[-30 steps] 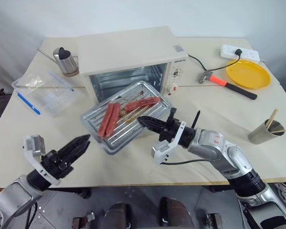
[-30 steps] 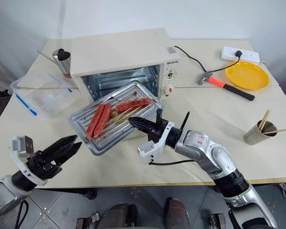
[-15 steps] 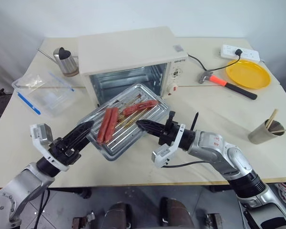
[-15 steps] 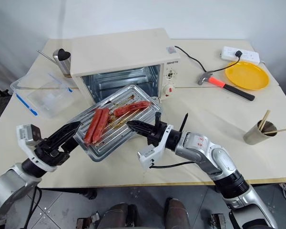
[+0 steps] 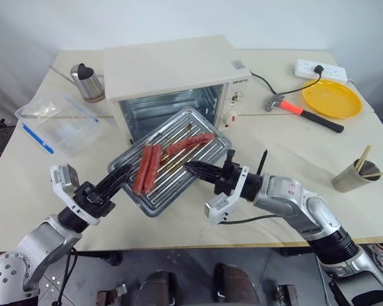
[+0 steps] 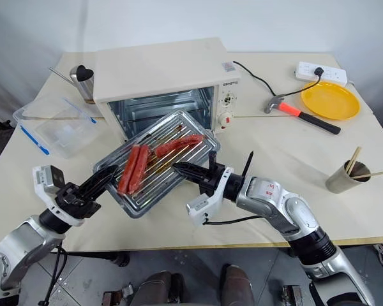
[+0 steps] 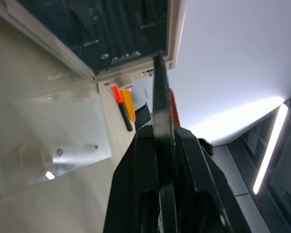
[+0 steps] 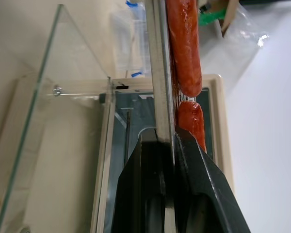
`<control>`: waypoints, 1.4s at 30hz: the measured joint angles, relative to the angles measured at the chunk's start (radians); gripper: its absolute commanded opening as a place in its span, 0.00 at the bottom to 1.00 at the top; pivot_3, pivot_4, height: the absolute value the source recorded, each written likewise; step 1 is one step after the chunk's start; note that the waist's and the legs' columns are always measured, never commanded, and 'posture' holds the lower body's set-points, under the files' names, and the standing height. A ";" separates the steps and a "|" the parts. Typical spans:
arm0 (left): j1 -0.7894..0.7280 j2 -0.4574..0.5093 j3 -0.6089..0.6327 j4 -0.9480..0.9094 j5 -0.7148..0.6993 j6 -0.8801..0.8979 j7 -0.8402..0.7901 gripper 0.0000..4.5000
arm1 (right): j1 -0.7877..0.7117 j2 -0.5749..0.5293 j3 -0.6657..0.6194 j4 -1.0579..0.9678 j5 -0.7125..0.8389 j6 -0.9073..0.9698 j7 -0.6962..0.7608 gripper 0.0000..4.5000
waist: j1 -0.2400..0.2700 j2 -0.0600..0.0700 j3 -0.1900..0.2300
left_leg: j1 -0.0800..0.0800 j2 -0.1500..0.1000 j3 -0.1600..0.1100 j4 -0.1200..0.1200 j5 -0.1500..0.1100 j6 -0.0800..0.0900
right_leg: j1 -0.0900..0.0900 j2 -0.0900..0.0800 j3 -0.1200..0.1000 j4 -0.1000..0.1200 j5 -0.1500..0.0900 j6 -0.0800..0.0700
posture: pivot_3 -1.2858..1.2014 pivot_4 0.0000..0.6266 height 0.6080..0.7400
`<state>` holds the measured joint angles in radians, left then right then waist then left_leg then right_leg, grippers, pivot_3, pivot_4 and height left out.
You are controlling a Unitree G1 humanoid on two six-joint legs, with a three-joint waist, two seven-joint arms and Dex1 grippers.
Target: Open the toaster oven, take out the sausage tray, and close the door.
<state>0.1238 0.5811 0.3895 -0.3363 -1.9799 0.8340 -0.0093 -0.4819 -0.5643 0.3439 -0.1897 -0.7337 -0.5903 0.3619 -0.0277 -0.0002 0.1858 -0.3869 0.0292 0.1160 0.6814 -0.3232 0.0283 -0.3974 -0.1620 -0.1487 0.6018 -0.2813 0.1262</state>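
- A pale cream table [image 5: 287, 210] stands against a plain white wall [image 5: 191, 22].
- Grey tiled floor [image 5: 102, 274] lies beneath.
- A ceiling light strip [image 7: 270, 145] glows overhead.

Cream-white toaster oven [image 5: 179, 73], shiny ribbed sausage tray [image 5: 172, 182], red-brown sausages [image 5: 147, 167], yellow plate [image 5: 332, 99]

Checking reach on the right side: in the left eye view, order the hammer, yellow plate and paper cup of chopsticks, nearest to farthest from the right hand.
1. Orange-handled hammer, behind the right hand, beside the oven.
2. Paper cup of chopsticks, at the right edge.
3. Round yellow plate, back right corner.
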 measured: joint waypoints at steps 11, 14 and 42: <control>0.033 -0.022 -0.007 -0.018 0.000 0.000 0.074 0.02 | 0.001 0.004 0.001 0.008 0.038 0.003 0.087 0.00 | 0.000 0.000 0.000 | 0.000 0.000 0.000 0.000 0.000 0.000 | 0.000 0.000 0.001 0.000 0.000 0.000 | 0.52 0.24 1.00; 0.046 -0.032 -0.008 -0.026 0.000 0.005 0.093 0.02 | 0.017 0.004 0.001 0.009 0.080 0.007 0.131 0.00 | 0.001 0.000 0.000 | 0.000 0.000 0.000 0.000 0.000 0.000 | 0.000 0.000 0.001 0.000 0.000 0.000 | 0.52 0.24 1.00; 0.052 -0.112 0.027 -0.015 0.000 0.035 0.104 0.00 | 0.014 0.036 -0.004 0.019 0.318 0.071 0.299 0.45 | 0.000 0.000 0.000 | 0.000 0.000 0.001 0.000 0.000 0.000 | 0.000 0.000 0.001 -0.001 0.000 0.000 | 0.52 0.24 1.00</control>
<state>0.1758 0.4692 0.4169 -0.3509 -1.9797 0.8687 0.0943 -0.4680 -0.5279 0.3395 -0.1702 -0.4157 -0.5195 0.6610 -0.0273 -0.0004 0.1856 -0.3868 0.0292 0.1165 0.6814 -0.3232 0.0283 -0.3973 -0.1618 -0.1478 0.6007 -0.2813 0.1261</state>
